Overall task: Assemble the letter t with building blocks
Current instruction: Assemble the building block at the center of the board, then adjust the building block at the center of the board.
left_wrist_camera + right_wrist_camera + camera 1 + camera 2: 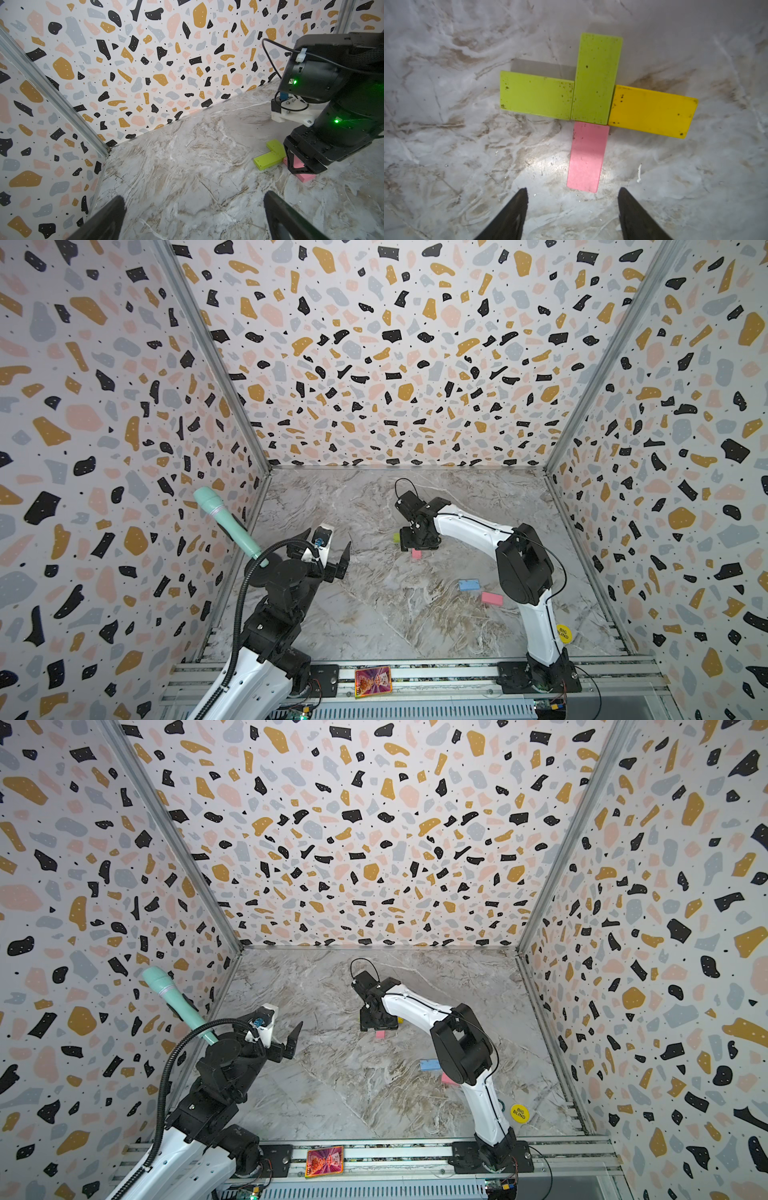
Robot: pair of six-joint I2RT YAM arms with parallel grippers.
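Note:
In the right wrist view, the letter t lies partly built on the marble. An upright lime green brick (pixel 597 79) has a second lime green brick (pixel 536 95) on one side and a yellow brick (pixel 652 111) on the other. A pink brick (pixel 587 156) continues the stem. My right gripper (pixel 573 188) hovers over the pink brick's free end, open and holding nothing; in a top view the right gripper (pixel 417 547) hides most of the figure. A light blue brick (pixel 468 584) and another pink brick (pixel 492 598) lie loose near the right arm. My left gripper (pixel 193 197) is open and empty, away to the left.
A teal microphone (pixel 224 518) leans at the left wall. A yellow round disc (pixel 564 632) lies by the right arm's base. A colourful card (pixel 372 681) rests on the front rail. Patterned walls close in three sides.

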